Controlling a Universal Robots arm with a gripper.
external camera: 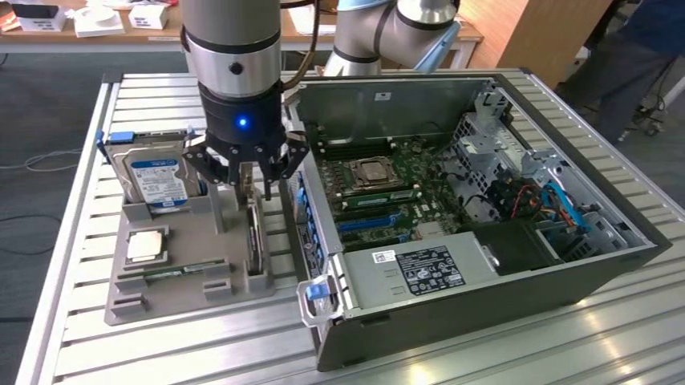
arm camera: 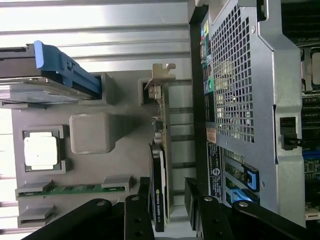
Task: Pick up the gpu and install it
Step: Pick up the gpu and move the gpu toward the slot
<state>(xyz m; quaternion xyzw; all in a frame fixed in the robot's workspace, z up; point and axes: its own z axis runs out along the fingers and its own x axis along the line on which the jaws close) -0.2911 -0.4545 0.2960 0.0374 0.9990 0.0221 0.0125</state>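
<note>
While its fingers [arm camera: 137, 217] stand spread wide, the gripper [external camera: 244, 186] hangs low over the gpu [external camera: 255, 239], a finger to either side of the card and nothing gripped. The gpu stands on edge in the gray holder tray [external camera: 160, 301], between the blue-railed hard drive [external camera: 156, 176] and the open computer case [external camera: 482, 200].

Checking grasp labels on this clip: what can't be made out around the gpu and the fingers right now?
- Exterior view: the gripper covers the top edge of the gpu, so contact cannot be judged.
- Wrist view: the gpu's end away from its bracket is partly hidden by the fingers.
- Exterior view: which slot on the motherboard takes the card is too small to single out.
</note>
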